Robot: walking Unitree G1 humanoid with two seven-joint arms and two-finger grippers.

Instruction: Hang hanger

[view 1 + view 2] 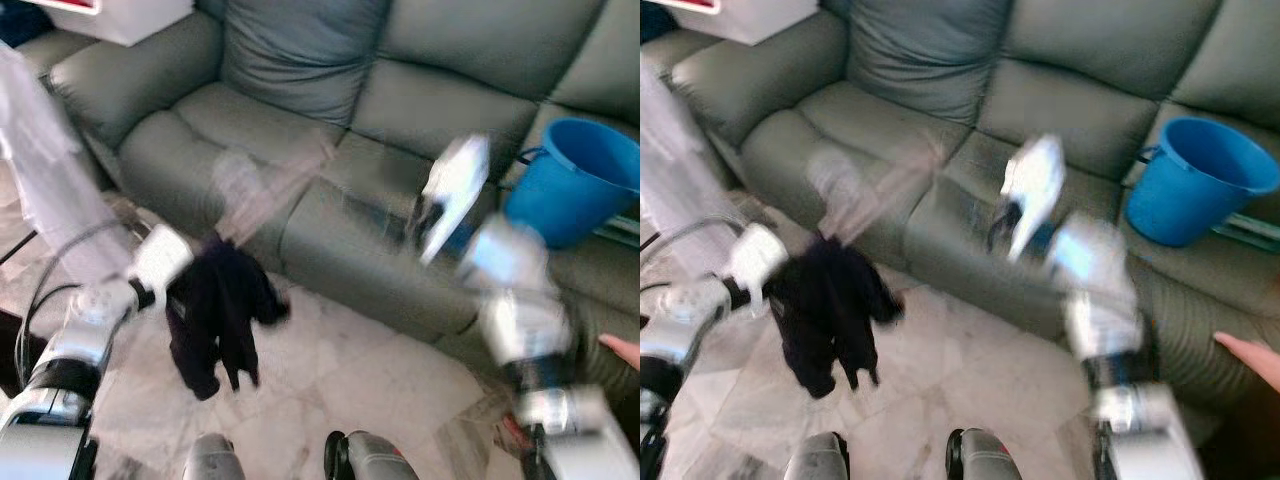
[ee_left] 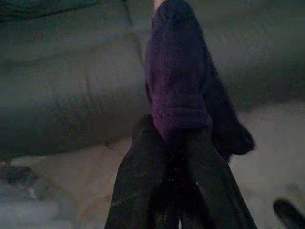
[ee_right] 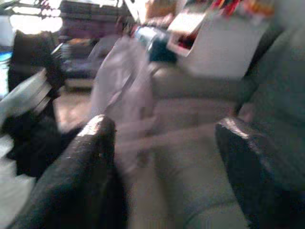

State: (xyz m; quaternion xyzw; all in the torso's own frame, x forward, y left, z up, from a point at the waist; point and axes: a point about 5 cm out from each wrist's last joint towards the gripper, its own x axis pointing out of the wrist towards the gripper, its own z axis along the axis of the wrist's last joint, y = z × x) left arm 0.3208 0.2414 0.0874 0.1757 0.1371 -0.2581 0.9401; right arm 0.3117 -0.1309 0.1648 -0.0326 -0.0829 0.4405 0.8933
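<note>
A dark purple-black garment [image 1: 218,310] hangs in front of the grey sofa [image 1: 300,110], above the marble floor. My left gripper [image 2: 174,138] is shut on the garment's top edge. A pale, motion-blurred hanger [image 1: 265,190] rises from the garment toward the sofa seat; its exact shape is smeared. My right gripper [image 1: 425,215] is raised over the sofa's middle seat, well right of the garment. In the right wrist view its fingers [image 3: 90,157] stand wide apart with nothing between them. The whole picture is blurred by motion.
A blue bucket [image 1: 575,180] sits tilted on the sofa's right seat. A person's hand [image 1: 622,350] shows at the right edge. Pale cloth [image 1: 45,170] hangs at the far left, and a white box [image 1: 120,15] stands behind the sofa arm.
</note>
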